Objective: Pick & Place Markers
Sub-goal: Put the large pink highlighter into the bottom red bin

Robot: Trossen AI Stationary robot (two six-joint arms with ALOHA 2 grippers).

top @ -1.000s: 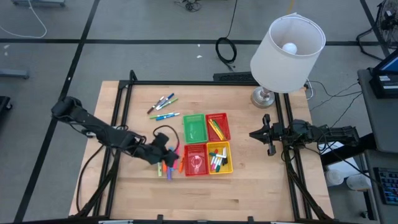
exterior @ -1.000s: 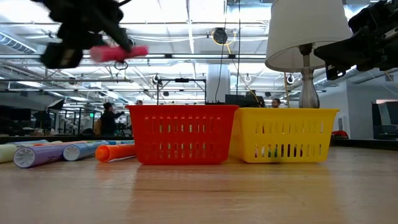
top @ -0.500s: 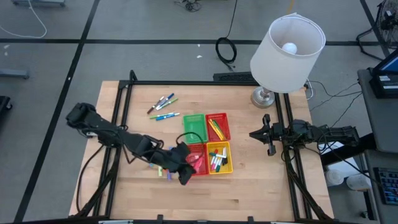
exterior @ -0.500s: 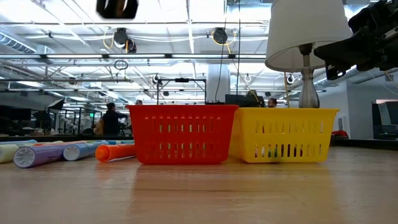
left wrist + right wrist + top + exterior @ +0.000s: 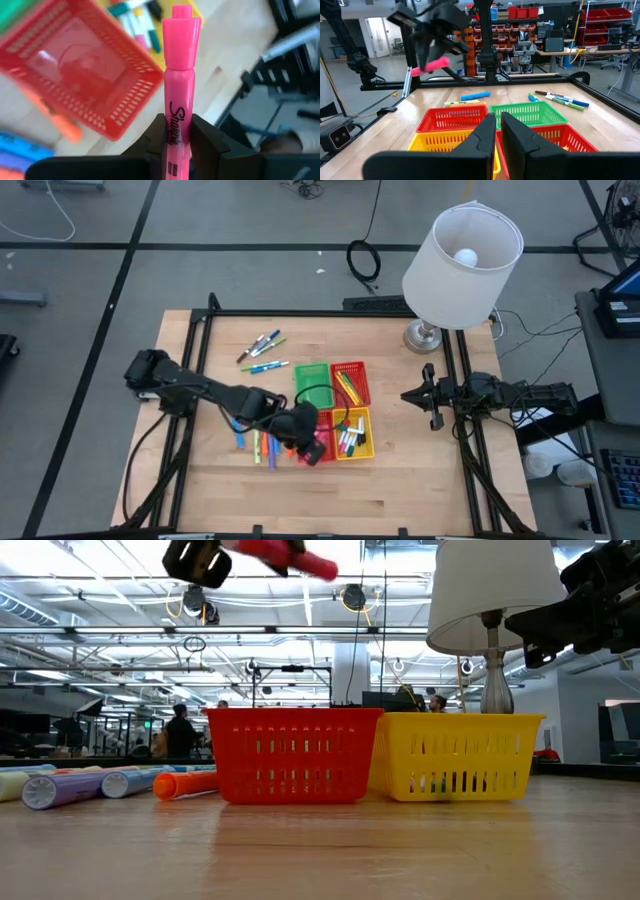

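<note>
From above, the left gripper [image 5: 308, 448] is hanging over the near red basket [image 5: 322, 423], its fingers clamped on a pink Sharpie highlighter [image 5: 312, 452]. Loose markers [image 5: 256, 444] are lying on the wooden table [image 5: 400, 490] just beside that basket, and a few more markers [image 5: 262, 350] are lying farther back. The yellow basket [image 5: 366, 448] is holding several markers, the far red basket [image 5: 362, 367] a few, and the green basket [image 5: 311, 385] is sitting beside it. The right gripper [image 5: 432, 409] is waiting at the table's right edge, near the lamp [image 5: 462, 252].

At table height, the highlighter [image 5: 285, 555] is riding tilted high above the red basket [image 5: 292, 754], with an orange marker [image 5: 186, 783] and purple and blue ones lying to the side.

The left wrist camera is showing the fingers [image 5: 202, 142] pinching the highlighter [image 5: 178, 80] by its lower barrel, cap pointing away, over the red basket [image 5: 80, 65].

The right wrist camera is showing its own fingers [image 5: 512, 132] pressed together, holding nothing, with the baskets ahead.
</note>
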